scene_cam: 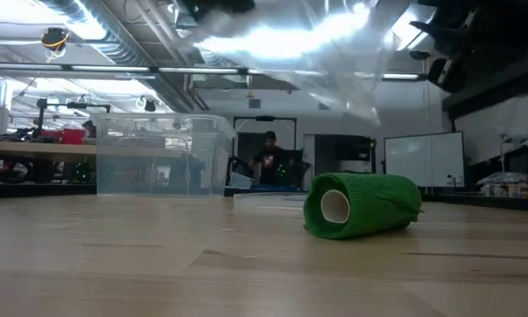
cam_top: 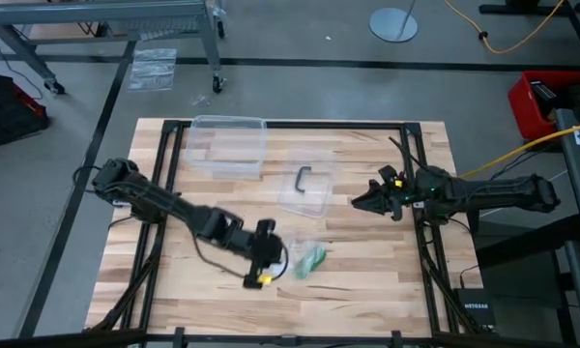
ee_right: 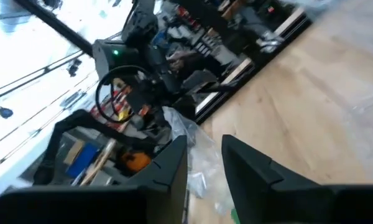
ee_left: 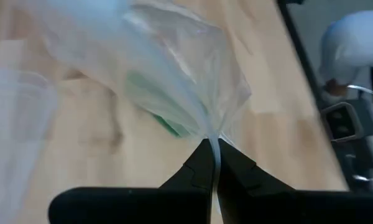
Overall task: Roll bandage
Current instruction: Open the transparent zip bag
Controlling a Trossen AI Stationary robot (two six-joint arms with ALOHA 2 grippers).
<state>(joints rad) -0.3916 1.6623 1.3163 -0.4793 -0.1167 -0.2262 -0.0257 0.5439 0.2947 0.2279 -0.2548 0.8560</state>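
The bandage (scene_cam: 361, 204) is a compact green roll lying on its side on the wooden table, its open core toward the near edge. In the high view the roll (cam_top: 311, 259) sits near the table's front middle. My left gripper (cam_top: 268, 247) is just left of it, shut on a clear plastic bag (ee_left: 174, 74). The bag (scene_cam: 290, 48) hangs in the air above the roll. The green roll shows dimly through the bag in the left wrist view (ee_left: 165, 118). My right gripper (cam_top: 365, 201) is open and empty at mid-right, above the table. My left gripper pinches a gathered edge of the clear plastic bag (ee_left: 213, 138) between its two fingertips (ee_left: 196, 165). The film fans out wide beyond the fingers. The bag is held up off the table, over the green roll.
A clear plastic box (cam_top: 227, 145) stands at the far left of the table, and its flat clear lid with a dark handle (cam_top: 304, 186) lies beside it, close to my right gripper. A person (scene_cam: 269, 158) shows in the room beyond the table.
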